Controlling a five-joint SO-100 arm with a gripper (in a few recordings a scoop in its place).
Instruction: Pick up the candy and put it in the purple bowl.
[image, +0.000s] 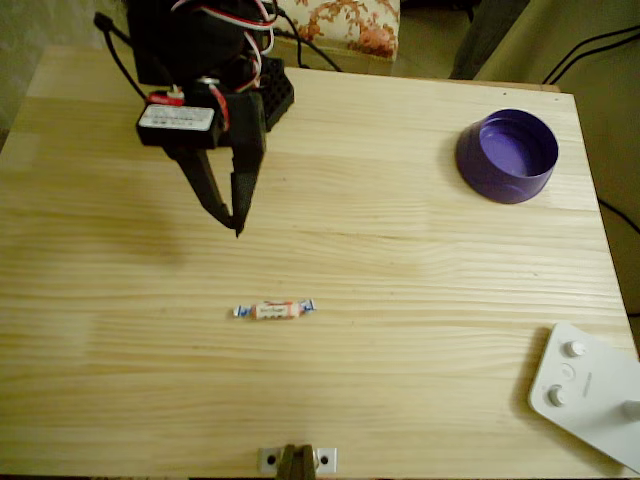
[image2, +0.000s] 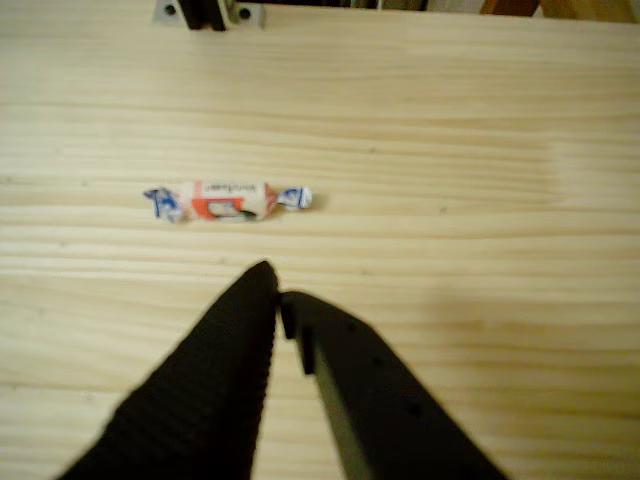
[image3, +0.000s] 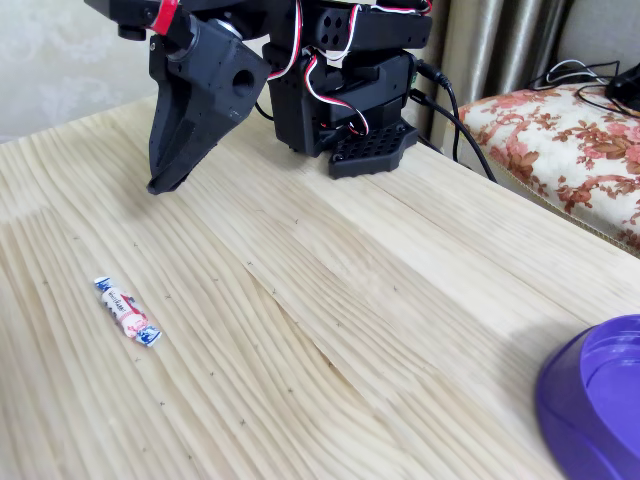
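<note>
End effector (image: 237, 222) hangs over the tabletop (image: 400, 330) w/ both black fingers pressed together at the tips, nothing between them; in the wrist view the tips (image2: 277, 295) meet in a narrow V. It looks a bit above the wood in the fixed view (image3: 160, 185), though the height is hard to judge. The candy (image: 274, 310) lies flat on the bare wood, apart from the fingers, lengthwise across the overhead view; wrist view shows it (image2: 228, 201) just beyond the tips, slightly left. In the fixed view it (image3: 127, 310) sits below the end effector in the picture. The purple bowl (image: 507, 155) stands upright near the top-right corner in the overhead view, well apart from the candy. A white device w/ round buttons (image: 590, 390) lies at the lower-right edge.
</note>
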